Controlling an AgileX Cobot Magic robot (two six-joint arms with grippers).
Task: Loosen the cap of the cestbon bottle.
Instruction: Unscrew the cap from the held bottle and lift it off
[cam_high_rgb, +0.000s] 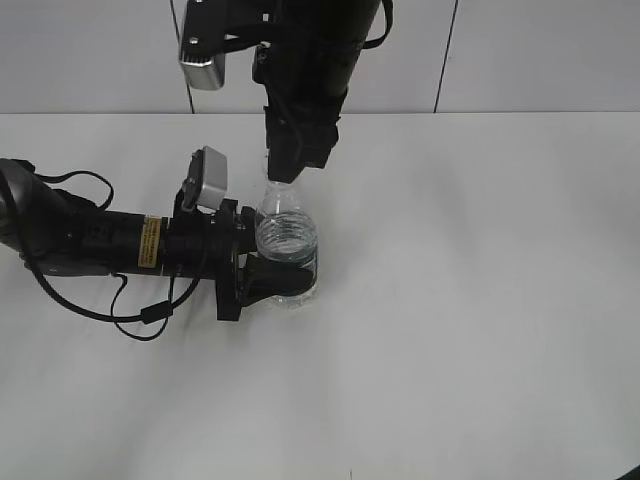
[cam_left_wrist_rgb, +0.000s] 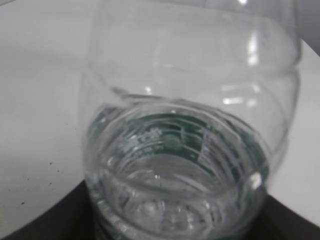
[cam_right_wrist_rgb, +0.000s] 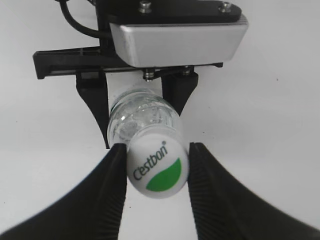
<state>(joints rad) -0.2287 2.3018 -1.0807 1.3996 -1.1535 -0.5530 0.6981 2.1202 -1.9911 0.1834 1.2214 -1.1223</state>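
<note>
Standing upright mid-table (cam_high_rgb: 480, 350), the bottle (cam_high_rgb: 287, 235) carries its cap (cam_right_wrist_rgb: 157, 170) pinched between the right gripper (cam_right_wrist_rgb: 156, 162) fingers (cam_right_wrist_rgb: 112, 180) from above. Left gripper (cam_high_rgb: 285, 280), reaching in low from the left, clamps the bottle's lower body.

The cap (cam_right_wrist_rgb: 157, 169) is white, printed with dark "Cestbon" lettering over a bright green half-disc. The cestbon bottle (cam_high_rgb: 286, 236) is clear plastic, with a dark green label band seen through its wall. Both the left tool (cam_high_rgb: 285, 280) and the right tool (cam_right_wrist_rgb: 156, 167) are black. The desk (cam_high_rgb: 480, 300) is plain white.
</note>
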